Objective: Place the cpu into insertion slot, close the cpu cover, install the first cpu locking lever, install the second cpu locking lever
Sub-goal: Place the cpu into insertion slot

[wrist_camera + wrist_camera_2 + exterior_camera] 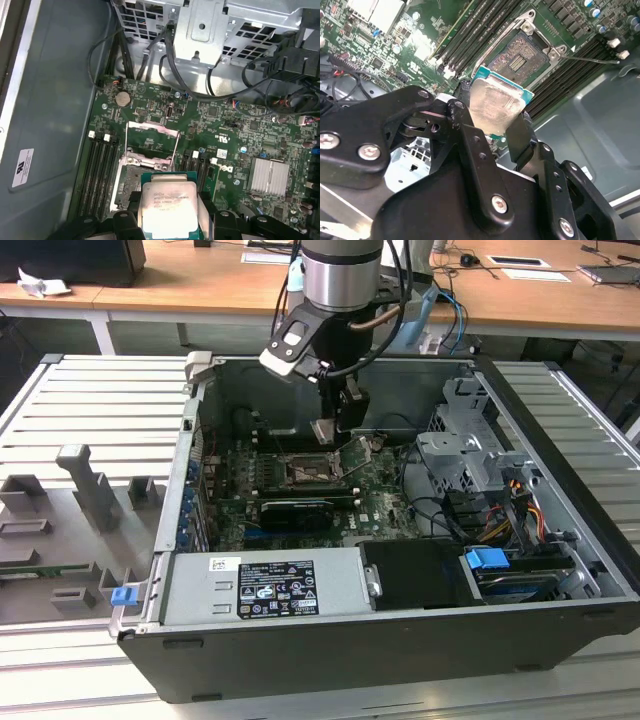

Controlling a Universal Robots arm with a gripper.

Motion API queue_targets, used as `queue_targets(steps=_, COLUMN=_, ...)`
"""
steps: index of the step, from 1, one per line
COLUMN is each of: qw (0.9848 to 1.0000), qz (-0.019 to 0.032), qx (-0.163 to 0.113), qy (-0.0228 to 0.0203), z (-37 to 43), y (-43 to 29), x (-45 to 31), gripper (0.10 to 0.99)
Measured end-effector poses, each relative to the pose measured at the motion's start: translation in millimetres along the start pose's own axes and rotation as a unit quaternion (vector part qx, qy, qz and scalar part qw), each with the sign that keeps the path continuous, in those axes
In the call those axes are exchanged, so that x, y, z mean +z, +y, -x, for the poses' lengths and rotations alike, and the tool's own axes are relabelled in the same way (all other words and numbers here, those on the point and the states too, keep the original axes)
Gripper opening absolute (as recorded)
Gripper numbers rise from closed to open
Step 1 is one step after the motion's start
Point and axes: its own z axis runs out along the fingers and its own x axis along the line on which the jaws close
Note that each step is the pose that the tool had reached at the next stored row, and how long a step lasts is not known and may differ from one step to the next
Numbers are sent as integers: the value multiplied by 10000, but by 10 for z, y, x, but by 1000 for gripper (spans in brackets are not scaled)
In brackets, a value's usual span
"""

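Now clamped tight between the jaws by two opposite edges: the cpu point(497, 107), pale metal top showing. Just under and slightly ahead of the jaws, apart from it as far as can be judged, the insertion slot point(517, 60), open and bare. Beyond the jaws, the cpu cover point(152, 128), raised on its hinge. Could bend the slot's contacts if lowered tilted or off-square; could also catch the raised cover, or slip in so narrow a grip.
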Motion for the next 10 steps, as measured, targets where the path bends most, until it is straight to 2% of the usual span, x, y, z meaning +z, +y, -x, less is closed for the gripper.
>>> queue_targets(steps=2, qw=10000, qz=0, qx=93, qy=-7, z=1, y=-2, x=21, gripper=529)
queue_targets(steps=10, qw=9999, qz=-3, qx=103, qy=-8, z=1, y=-7, x=81, gripper=529)
